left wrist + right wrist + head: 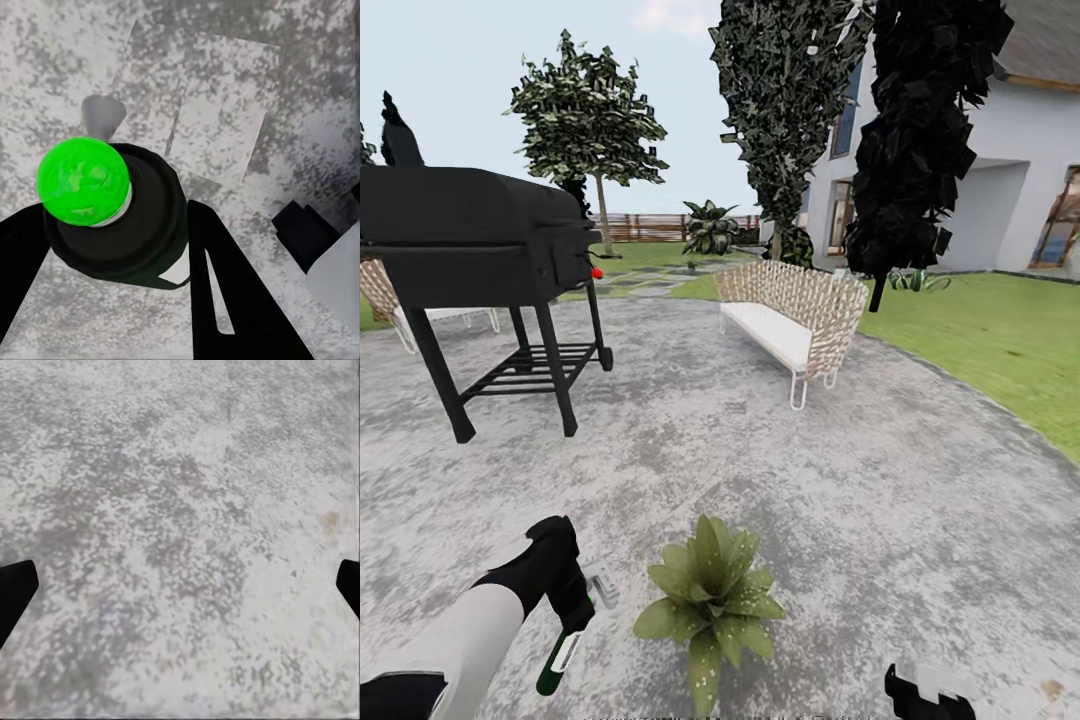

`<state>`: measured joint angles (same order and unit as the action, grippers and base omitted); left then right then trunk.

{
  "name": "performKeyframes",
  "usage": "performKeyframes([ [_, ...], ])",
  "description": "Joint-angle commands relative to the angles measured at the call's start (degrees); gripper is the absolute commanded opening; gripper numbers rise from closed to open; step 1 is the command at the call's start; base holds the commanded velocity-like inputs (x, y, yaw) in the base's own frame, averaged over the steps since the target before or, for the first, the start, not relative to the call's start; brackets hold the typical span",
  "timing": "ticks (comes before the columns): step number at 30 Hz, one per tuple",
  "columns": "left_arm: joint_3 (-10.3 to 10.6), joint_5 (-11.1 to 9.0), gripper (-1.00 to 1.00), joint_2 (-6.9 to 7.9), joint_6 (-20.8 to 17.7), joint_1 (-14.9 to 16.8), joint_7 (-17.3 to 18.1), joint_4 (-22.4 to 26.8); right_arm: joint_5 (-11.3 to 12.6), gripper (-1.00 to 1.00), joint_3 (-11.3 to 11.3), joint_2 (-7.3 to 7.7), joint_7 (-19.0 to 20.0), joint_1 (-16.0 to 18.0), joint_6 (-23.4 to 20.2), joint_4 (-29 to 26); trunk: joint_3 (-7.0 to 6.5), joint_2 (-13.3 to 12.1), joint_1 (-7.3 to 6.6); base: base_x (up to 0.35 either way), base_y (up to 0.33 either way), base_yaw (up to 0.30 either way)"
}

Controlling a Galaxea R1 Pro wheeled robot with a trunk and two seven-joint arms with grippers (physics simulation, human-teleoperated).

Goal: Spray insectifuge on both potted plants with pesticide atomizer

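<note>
A potted plant (710,598), a low rosette of speckled olive leaves, sits on the grey patio (780,470) just ahead of me. My left gripper (572,612) is shut on the pesticide atomizer (560,660), a slim dark green bottle with a white band, held just left of the plant with its green end low. In the left wrist view the atomizer (112,217) shows end-on with a bright green tip between the black fingers (232,292). My right gripper (930,695) hangs at the bottom right; its black fingertips (15,592) stand wide apart over bare paving.
A black barbecue grill (480,260) on legs stands at the left. A wicker bench (795,315) with a white cushion stands mid-patio. Lawn (990,340) curves round the right side, with dark trees (920,140) and a house (1020,180) behind. A fence (650,228) lies far back.
</note>
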<state>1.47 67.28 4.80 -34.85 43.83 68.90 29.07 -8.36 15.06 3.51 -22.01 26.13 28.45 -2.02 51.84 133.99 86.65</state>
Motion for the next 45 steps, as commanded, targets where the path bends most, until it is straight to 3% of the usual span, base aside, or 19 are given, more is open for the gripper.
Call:
performKeyframes([
  [1,0.13,0.03,-1.00,0.04,-0.61,0.01,0.35,0.11,-0.60,1.00,0.46,0.00,-0.23,0.06,0.14,0.08,0.05,0.03,-0.03,-0.204,0.188,-0.296],
  [14,0.11,-0.19,-1.00,0.04,-0.71,0.38,0.44,0.11,-0.61,1.00,0.41,0.00,-0.23,0.06,0.12,0.08,0.05,0.03,-0.03,-0.272,0.183,-0.299],
  [21,0.11,-0.21,-1.00,-0.03,-0.74,0.72,2.96,0.92,-0.67,1.00,0.46,-0.04,-0.23,0.06,0.12,0.08,0.06,0.03,-0.03,-0.260,0.207,-0.218],
  [38,-0.01,-0.33,-1.00,-0.09,-0.58,0.58,3.36,1.08,-0.65,1.00,0.49,0.08,-0.23,0.06,0.12,0.08,-0.39,0.03,-0.03,0.146,0.290,-0.199],
  [40,0.66,-0.28,-1.00,-0.28,0.44,0.65,4.07,1.12,-0.67,1.00,0.50,0.09,-0.23,0.06,0.12,0.08,-0.45,0.03,-0.03,0.278,0.154,-0.287],
  [42,1.54,-0.03,-1.00,-1.59,2.84,0.76,5.99,1.73,-0.68,1.00,0.50,0.09,-0.23,0.06,0.12,0.08,-0.50,0.03,-0.03,0.133,0.068,-0.289],
  [44,3.97,1.60,-1.00,-2.79,4.24,2.05,10.76,3.52,-0.69,1.00,0.50,0.09,-0.23,0.06,0.12,0.08,-0.54,0.03,-0.03,0.026,0.013,-0.291],
  [45,6.35,3.61,-1.00,-2.84,4.47,3.45,15.35,4.12,-0.69,1.00,0.50,0.09,-0.23,0.06,0.12,0.08,-0.56,0.03,-0.03,0.005,0.002,-0.292],
])
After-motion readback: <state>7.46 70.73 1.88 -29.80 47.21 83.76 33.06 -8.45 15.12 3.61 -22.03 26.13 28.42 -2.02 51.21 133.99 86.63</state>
